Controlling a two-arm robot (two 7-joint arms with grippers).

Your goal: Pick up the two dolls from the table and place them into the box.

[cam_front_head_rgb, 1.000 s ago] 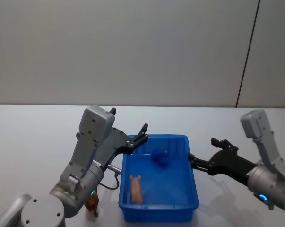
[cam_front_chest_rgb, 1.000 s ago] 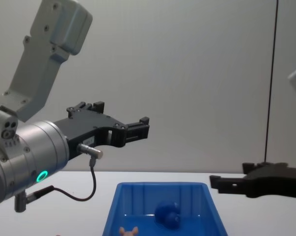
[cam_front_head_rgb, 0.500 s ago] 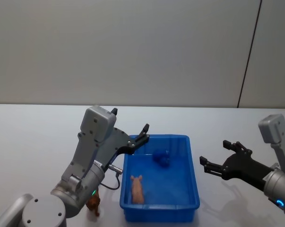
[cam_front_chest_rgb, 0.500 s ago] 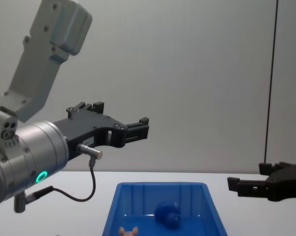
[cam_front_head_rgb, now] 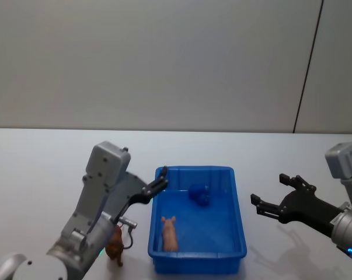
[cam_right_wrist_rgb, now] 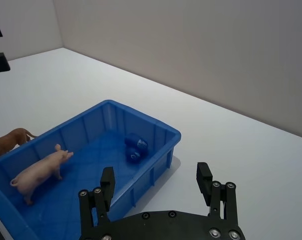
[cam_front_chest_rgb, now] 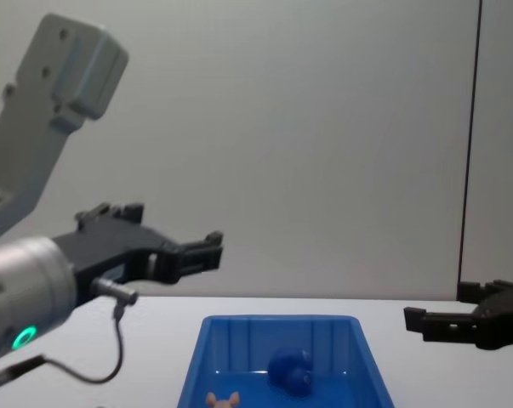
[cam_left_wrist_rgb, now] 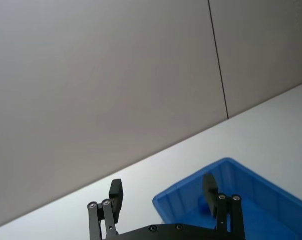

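Both blue plush (cam_front_head_rgb: 198, 195) and pig (cam_front_head_rgb: 169, 233) are lying in the box (cam_front_head_rgb: 196, 263) between left pincer (cam_left_wrist_rgb: 162, 197) and right pincer (cam_right_wrist_rgb: 156, 180), each spread, apparently done.

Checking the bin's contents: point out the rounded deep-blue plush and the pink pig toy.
Rounded deep-blue plush (cam_right_wrist_rgb: 135, 148): right wrist view, its body.
Pink pig toy (cam_right_wrist_rgb: 40, 171): right wrist view, its flank.

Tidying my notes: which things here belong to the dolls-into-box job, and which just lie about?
Job: blue plush and pink pig, both inside the blue box; left gripper and right gripper, both open, flanking it.
Lying about: brown animal toy on the table, left of the box.
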